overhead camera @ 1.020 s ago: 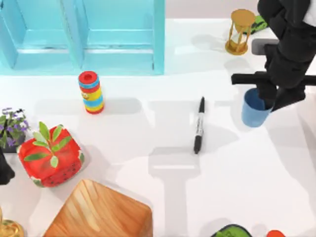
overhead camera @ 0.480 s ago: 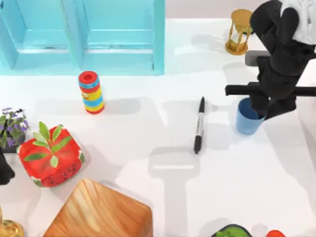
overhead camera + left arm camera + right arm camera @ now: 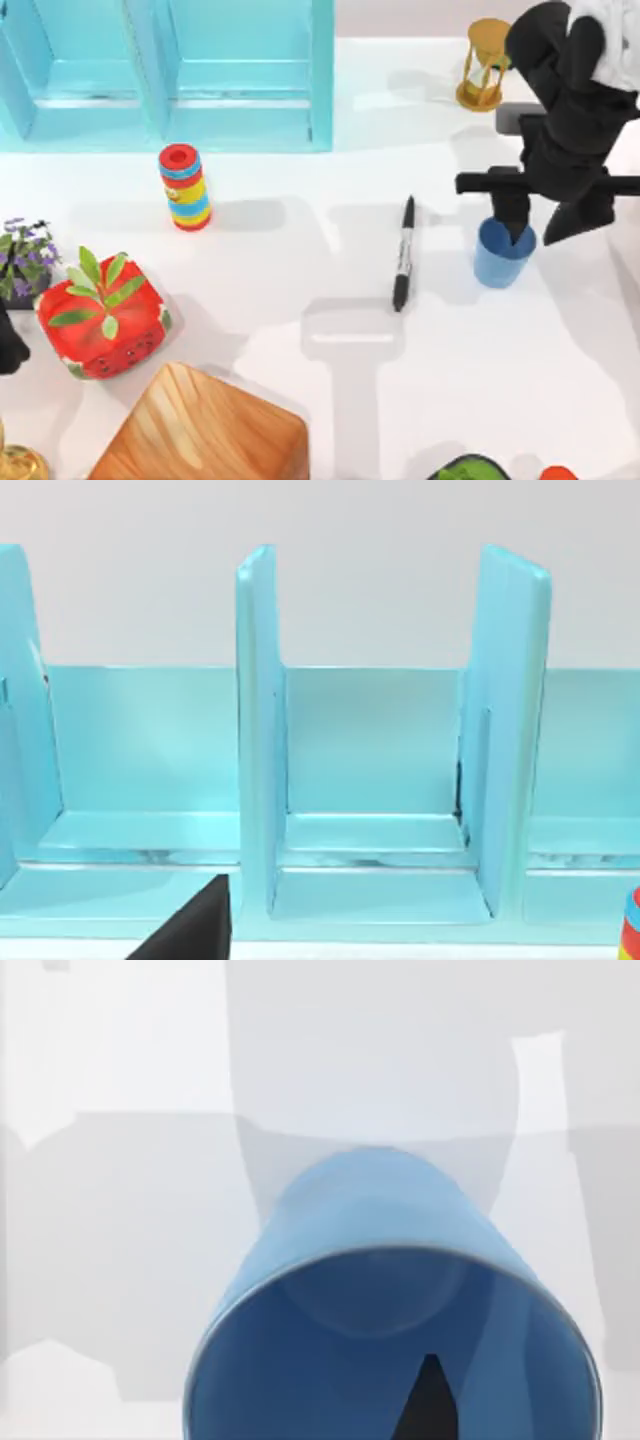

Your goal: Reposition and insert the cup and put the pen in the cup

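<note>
One finger of right gripper (image 3: 545, 220) dips inside cup (image 3: 502, 255), jaws spread wide, rim not pinched. Cup light, rigid, tippy: grip wall. Pen (image 3: 403, 254) slim; take mid-barrel. Left arm parked.

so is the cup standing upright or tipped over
Upright: the cup stands on the table with its open mouth up, the right gripper over its rim; the pen lies outside.

Right gripper (image 3: 545, 222) fingers (image 3: 511, 214) spread above upright cup (image 3: 501, 255), right of pen (image 3: 403, 254).

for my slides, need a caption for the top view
Right gripper open over the upright cup, with the pen lying on the table to the cup's left.
</note>
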Controlling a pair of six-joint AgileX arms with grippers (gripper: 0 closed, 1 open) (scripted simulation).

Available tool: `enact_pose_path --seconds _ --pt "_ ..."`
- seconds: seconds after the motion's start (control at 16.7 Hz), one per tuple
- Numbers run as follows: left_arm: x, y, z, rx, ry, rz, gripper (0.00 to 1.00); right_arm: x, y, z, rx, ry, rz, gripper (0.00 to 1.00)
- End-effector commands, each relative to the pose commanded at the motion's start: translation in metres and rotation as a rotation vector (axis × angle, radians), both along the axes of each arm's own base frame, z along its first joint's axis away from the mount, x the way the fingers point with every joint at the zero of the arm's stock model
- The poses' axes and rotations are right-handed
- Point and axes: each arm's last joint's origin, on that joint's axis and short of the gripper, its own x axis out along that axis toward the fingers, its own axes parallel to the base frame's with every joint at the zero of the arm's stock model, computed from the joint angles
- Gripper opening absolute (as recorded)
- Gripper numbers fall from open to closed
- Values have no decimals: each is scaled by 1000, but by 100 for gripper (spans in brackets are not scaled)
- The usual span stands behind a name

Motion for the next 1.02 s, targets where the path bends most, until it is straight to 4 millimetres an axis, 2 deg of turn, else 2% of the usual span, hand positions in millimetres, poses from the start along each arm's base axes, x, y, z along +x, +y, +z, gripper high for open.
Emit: enact_pose_path --seconds 0.24,0.3,0.84,1.02 --pt "0 0 0 0 0 0 100 0 0 0 0 0 0 98" --pt "0 0 0 0 0 0 100 0 0 0 0 0 0 100" --pt "0 0 0 0 0 0 100 1 -1 0 0 0 -2 100" --pt "0 0 0 0 0 0 100 5 1 13 -3 10 -1 100"
